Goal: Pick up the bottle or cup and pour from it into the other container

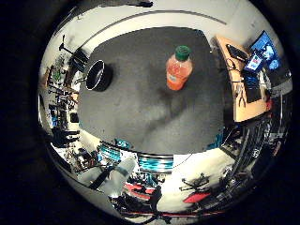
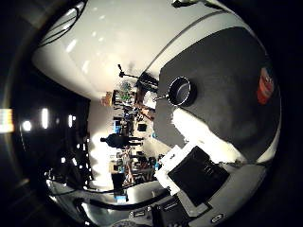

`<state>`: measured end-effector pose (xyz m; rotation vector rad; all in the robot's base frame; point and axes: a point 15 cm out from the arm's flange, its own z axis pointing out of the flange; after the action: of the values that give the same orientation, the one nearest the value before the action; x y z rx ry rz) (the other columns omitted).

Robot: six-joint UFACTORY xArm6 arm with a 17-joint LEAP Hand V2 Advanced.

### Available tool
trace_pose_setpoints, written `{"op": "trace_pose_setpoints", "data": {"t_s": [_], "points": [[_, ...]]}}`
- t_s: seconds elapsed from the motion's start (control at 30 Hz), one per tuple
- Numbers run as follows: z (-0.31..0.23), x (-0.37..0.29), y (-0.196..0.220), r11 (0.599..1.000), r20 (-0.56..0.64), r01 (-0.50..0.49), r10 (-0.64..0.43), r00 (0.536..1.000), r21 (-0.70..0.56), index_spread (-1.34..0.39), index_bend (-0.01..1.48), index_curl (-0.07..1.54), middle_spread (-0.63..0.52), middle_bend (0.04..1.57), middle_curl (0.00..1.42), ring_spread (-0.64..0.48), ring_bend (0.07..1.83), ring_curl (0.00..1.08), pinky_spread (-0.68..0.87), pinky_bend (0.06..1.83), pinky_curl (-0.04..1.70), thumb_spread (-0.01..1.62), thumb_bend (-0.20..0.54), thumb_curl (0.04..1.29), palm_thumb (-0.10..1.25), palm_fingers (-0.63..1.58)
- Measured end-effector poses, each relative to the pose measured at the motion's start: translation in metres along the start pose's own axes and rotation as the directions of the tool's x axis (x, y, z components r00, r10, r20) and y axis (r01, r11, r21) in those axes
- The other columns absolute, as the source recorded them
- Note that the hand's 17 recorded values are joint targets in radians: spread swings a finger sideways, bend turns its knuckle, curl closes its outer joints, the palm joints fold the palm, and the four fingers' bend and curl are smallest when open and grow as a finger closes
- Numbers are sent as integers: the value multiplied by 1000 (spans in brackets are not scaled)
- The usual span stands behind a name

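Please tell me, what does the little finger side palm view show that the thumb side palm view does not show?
Only the little finger side view shows the orange bottle whole, upright with its green cap, and a wooden desk beside the mat. Both views show part of the hand, white and black, near the mat's edge. Both show the dark mat and the black pot standing on it, apart from the bottle.
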<state>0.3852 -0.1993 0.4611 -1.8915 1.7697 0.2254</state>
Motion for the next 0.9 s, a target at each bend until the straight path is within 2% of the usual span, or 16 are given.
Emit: {"op": "trace_pose_setpoints", "data": {"t_s": [0.37, 0.6, 0.8, 0.9], "points": [[-11, 4, 2, 1000, -17, -7, 7, 1000, 27, -317, 175, 330, 13, 197, 354, 172, 256, 226, 497, 638, -4, 1009, -25, 414, 727, 338], [-34, 21, 2, 990, -16, -46, 48, 999, 131, -317, 170, 322, 1, 197, 353, 165, 288, 231, 500, 659, -5, 1012, -25, 418, 721, 344], [-69, 60, -8, 938, 20, -110, 110, 994, 329, -316, 164, 306, -10, 216, 357, 144, 342, 239, 494, 686, -4, 1017, -25, 418, 709, 358], [-80, 86, -4, 911, 22, -144, 147, 989, 387, -316, 163, 300, -16, 228, 359, 130, 368, 239, 496, 708, -5, 1011, -27, 417, 697, 365]]}}
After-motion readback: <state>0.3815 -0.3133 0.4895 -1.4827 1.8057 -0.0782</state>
